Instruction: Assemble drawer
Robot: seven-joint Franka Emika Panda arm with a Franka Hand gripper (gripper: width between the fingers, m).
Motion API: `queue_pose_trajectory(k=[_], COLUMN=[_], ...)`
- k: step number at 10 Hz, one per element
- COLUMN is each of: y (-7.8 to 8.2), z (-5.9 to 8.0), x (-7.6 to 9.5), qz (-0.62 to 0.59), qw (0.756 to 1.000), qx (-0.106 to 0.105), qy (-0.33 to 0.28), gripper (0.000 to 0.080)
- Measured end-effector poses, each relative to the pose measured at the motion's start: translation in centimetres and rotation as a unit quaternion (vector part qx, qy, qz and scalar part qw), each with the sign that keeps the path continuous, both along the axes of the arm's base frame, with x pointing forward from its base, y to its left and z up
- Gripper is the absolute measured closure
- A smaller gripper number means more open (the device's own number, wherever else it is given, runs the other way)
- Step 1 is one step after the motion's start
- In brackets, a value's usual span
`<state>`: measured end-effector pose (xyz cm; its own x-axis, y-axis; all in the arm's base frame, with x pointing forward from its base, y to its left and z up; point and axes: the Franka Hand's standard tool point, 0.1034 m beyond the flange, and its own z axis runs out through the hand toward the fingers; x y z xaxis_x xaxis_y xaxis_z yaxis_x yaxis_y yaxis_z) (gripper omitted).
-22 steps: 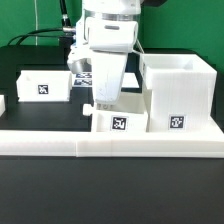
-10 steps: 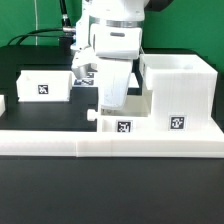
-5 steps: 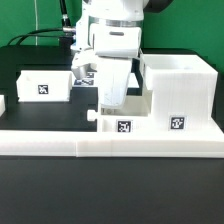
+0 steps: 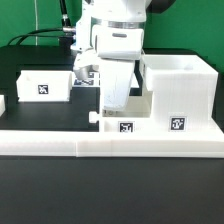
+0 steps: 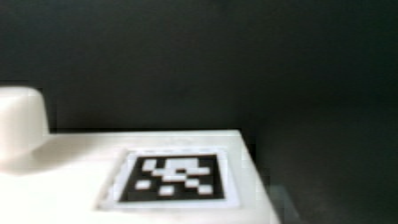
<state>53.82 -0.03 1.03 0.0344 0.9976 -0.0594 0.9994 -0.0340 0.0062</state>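
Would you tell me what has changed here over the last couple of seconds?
The gripper moved toward the exterior view's right, and the small tray with it went from skewed to square against the bar, nearer the housing. Grip unclear. The other tray and housing stayed put.

We read no words, numbers or brand names anywhere. The only signs are black-and-white square markers. In the exterior view one stands on the front of the housing [image 4: 180,95], one on the tray [image 4: 122,122] at its nine o'clock, and one on the far tray [image 4: 45,84] beyond. The wrist view shows a blurred marker [image 5: 178,178] on a white face.
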Motion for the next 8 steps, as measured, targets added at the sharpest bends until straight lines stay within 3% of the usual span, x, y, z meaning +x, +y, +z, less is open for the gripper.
queue_pose_trajectory(k=[3, 5, 8], y=[0.2, 1.5, 1.3], z=[0.0, 0.2, 0.1], x=[0.1, 0.5, 0.3], qz=[-0.001, 0.007, -0.010], qw=[1.000, 1.000, 1.000], qx=[0.001, 0.003, -0.004], qy=[-0.004, -0.011, -0.025], gripper=[0.0757, 0.0757, 0.0757])
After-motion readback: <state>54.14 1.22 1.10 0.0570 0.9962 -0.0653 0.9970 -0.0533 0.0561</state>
